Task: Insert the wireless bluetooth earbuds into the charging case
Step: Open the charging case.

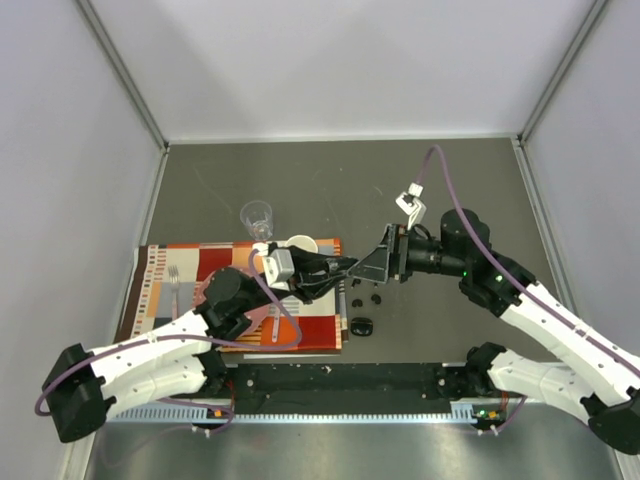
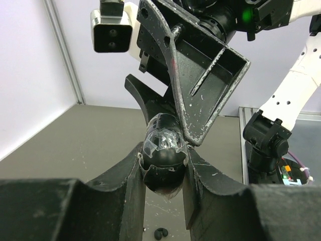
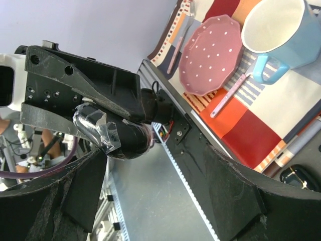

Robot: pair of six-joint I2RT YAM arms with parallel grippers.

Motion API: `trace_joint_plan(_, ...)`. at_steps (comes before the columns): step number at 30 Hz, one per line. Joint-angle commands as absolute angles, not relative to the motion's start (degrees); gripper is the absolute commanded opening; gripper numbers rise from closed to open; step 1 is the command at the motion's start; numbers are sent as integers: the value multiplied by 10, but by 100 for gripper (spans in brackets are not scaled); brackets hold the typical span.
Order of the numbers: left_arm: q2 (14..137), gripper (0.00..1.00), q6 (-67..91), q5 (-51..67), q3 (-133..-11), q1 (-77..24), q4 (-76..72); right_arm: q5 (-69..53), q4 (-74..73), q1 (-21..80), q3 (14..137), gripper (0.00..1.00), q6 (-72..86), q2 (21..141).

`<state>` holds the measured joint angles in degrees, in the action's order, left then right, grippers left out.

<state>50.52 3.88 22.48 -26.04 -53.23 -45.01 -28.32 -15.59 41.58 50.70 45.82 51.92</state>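
The left end effector (image 2: 163,168) is pressed together on a black oval charging case (image 2: 161,150) and holds it up above the surface (image 1: 450,180). The case is partly wrapped with clear tape. I cannot tell if something is inside it.

The right end effector (image 3: 150,160) comes from 3 o'clock with its jaws spread. The case sits between them, and in the left wrist view one finger seems to touch its right side.

The earbuds (image 1: 375,297) are not in any case. They lie loose on the surface as small black pieces, at 6 o'clock just below the two end effectors. A second case (image 1: 362,324) rests on the surface at 6 o'clock from them, beside the edge of the placemat (image 1: 310,325). What it contains is not clear.

On the placemat stand a mug (image 3: 276,25), blue outside with its white inside showing, and a pink dotted plate (image 3: 215,55) close beside it. A clear glass (image 1: 257,215) stands at 11 o'clock from the mug, off the placemat.
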Motion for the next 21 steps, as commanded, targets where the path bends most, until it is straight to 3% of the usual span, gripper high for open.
trace_joint_plan(1,481,0,44,312,-273,-548,-499,-242,-99,405,523,76,494,548)
trace_joint_plan(21,471,0,27,314,-272,-548,-479,-303,32,377,468,70,602,559)
